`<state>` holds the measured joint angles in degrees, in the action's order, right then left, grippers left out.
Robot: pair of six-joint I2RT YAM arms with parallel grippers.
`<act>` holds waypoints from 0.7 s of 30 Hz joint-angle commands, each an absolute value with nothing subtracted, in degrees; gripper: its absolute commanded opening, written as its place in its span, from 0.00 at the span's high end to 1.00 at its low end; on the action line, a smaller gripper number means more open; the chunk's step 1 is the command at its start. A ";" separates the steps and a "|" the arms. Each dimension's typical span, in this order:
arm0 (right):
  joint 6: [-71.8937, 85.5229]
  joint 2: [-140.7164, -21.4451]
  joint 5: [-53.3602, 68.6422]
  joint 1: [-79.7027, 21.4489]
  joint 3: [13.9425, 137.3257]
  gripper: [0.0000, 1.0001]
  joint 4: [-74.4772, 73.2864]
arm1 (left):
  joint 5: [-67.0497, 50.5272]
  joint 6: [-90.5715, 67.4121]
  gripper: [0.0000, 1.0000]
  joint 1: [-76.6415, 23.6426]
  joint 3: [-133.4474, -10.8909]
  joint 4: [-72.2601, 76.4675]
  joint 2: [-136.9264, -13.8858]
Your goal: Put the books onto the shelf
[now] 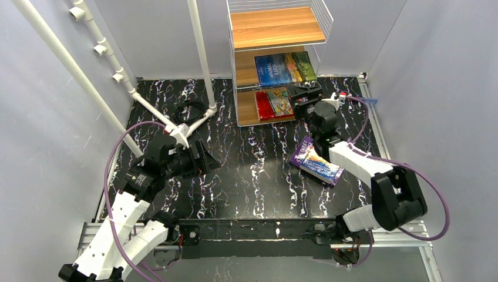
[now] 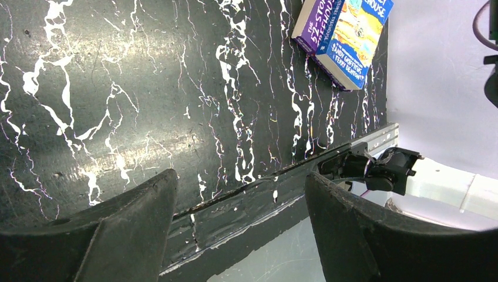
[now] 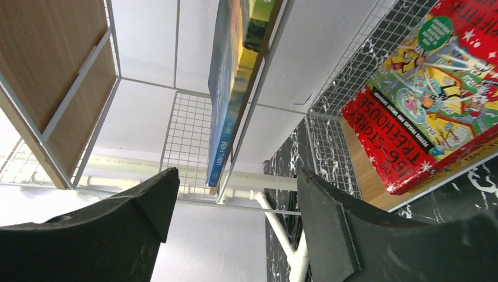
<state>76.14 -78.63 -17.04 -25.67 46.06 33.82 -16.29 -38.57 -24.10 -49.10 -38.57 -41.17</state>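
Seemingly beside shelf point(image 1: 279, 26), right hand point(image 3: 235, 179) agape

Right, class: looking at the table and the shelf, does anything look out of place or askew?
Yes. Two books lie off the shelf, on the black marbled table: a blue Treehouse book stacked crookedly on a purple book, edges not lined up. Animal Farm and the red Treehouse book lie on shelf boards.
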 commanded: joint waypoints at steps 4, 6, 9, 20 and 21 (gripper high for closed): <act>78.54 -83.99 -12.78 -25.30 49.04 0.26 47.35 | -16.18 -37.63 0.23 -23.78 -50.20 -39.59 -40.84; 79.02 -85.12 -12.87 -25.31 49.53 0.27 48.27 | -16.16 -37.40 0.23 -23.75 -50.55 -39.91 -41.06; 79.32 -86.66 -13.21 -25.24 50.63 0.29 48.91 | -16.04 -37.18 0.23 -23.79 -50.95 -40.04 -41.57; 82.67 -92.40 -15.56 -25.27 53.92 0.45 52.18 | -15.82 -36.83 0.23 -23.76 -51.67 -40.30 -42.38; 82.96 -92.90 -15.89 -25.31 54.07 0.48 52.72 | -15.75 -36.83 0.23 -23.73 -51.68 -40.34 -42.38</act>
